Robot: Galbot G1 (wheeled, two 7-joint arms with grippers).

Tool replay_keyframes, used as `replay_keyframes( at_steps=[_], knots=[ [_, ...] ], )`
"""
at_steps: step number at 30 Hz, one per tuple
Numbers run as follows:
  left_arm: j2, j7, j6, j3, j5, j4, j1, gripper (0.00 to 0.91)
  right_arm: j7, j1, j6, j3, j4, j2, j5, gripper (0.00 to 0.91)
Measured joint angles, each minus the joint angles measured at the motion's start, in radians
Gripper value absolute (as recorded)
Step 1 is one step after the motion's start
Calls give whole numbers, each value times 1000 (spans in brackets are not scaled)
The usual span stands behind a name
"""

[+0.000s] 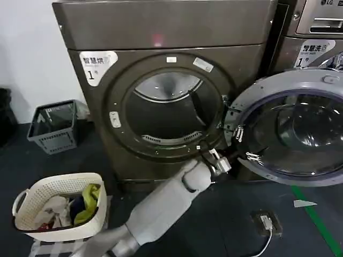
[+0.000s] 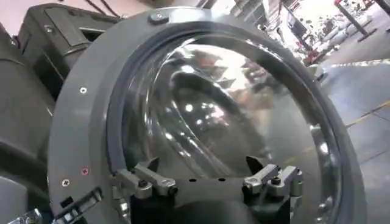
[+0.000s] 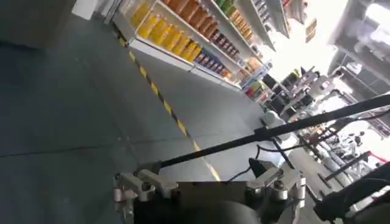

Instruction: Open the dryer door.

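left claw (image 1: 244,144) spread at dryer door (image 1: 300,96).

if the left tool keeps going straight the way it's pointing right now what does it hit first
Most likely the dryer door. The left tool sits open at the swung-open door's inner face, and the left wrist view looks straight into its domed glass, with the grey inner rim around it. How small the remaining gap is cannot be told.

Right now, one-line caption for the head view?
Left gripper at the inner face of the swung-open dryer door, the dryer drum exposed.
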Motion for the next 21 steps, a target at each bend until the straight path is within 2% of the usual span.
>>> replay_keyframes(
  at_steps=[13,21],
  knots=[
    [0,25,19,10,-28,-30,9,907,-8,1,-16,-4,18,0,4,907],
    [0,42,108,61,-120,-159,40,907,-5,1,-69,-5,42,0,18,907]
  ],
)
